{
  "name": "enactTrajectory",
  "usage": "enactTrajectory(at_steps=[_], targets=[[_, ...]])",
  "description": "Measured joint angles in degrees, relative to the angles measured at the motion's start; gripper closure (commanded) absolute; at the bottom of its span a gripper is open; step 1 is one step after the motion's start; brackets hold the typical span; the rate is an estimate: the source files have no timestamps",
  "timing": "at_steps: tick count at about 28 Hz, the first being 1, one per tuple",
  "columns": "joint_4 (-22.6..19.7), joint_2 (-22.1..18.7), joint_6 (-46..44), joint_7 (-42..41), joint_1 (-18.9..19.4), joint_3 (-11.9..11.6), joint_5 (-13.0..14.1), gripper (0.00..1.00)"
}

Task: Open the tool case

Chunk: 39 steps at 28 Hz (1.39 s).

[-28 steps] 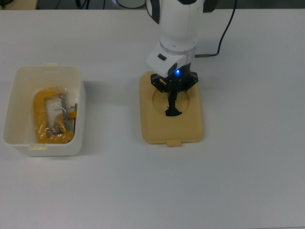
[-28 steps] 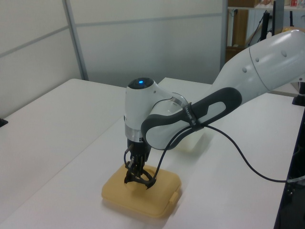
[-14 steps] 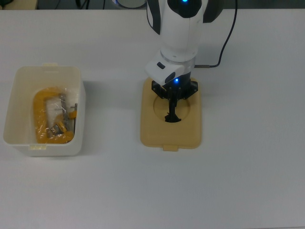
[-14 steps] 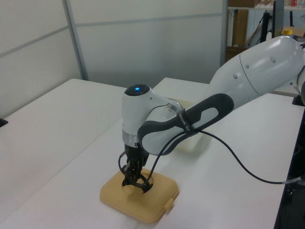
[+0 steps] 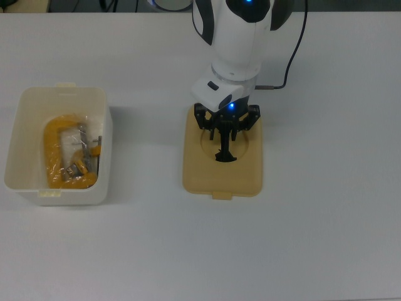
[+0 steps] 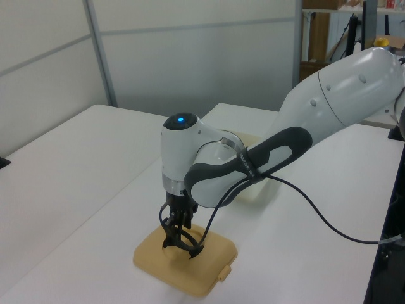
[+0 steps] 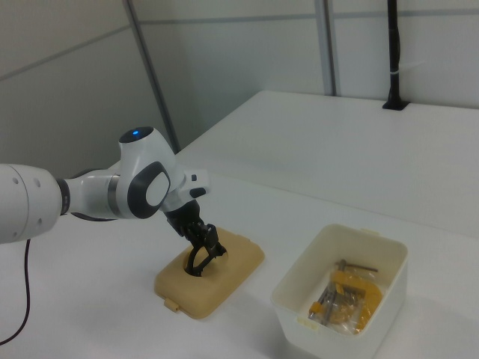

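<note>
Tool case is lying in two separate parts on the white table. Lid (image 5: pixel 222 172) (image 6: pixel 190 269) (image 7: pixel 217 280): tan-yellow, flat, rounded rectangle, lying flat, with a round recess where a black handle (image 5: pixel 225 152) (image 6: pixel 183 244) (image 7: pixel 199 262) is standing up. Small latch tab (image 5: pixel 220 195) (image 6: pixel 222 273) (image 7: pixel 171 304) is sticking out from one short edge. White box (image 5: pixel 25 169) (image 7: pixel 299 303) is sitting well apart, on the top view's left, open-topped and upright, holding yellow and metal tools (image 5: pixel 69 157) (image 7: pixel 343 296).
</note>
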Motion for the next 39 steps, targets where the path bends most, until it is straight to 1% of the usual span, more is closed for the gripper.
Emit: enactTrajectory(at_steps=[3,7,9,15,19,26,29,34,39], targets=[[1.01,-0.03,-2.31,0.01,-0.08,-0.39,-0.45,0.00],[5.55,-0.21,-8.38,0.02,-1.29,-1.16,-0.51,0.00],[9.15,-0.41,-12.96,-0.01,-2.81,-1.44,-0.65,0.00],[16.05,-1.87,-23.01,-0.66,-6.59,-1.89,-1.03,0.00],[18.14,-3.88,-28.18,-3.71,-8.50,-2.13,-1.07,0.00],[18.82,-9.64,-34.13,-7.23,-11.99,-2.22,-1.04,0.00],[18.59,-11.39,-35.79,-8.83,-12.32,-2.21,-1.03,0.00],[17.34,-13.79,-36.42,-11.07,-12.47,-2.21,-0.85,0.00],[14.64,-16.23,-36.43,-12.42,-13.17,-2.21,-0.03,0.00]])
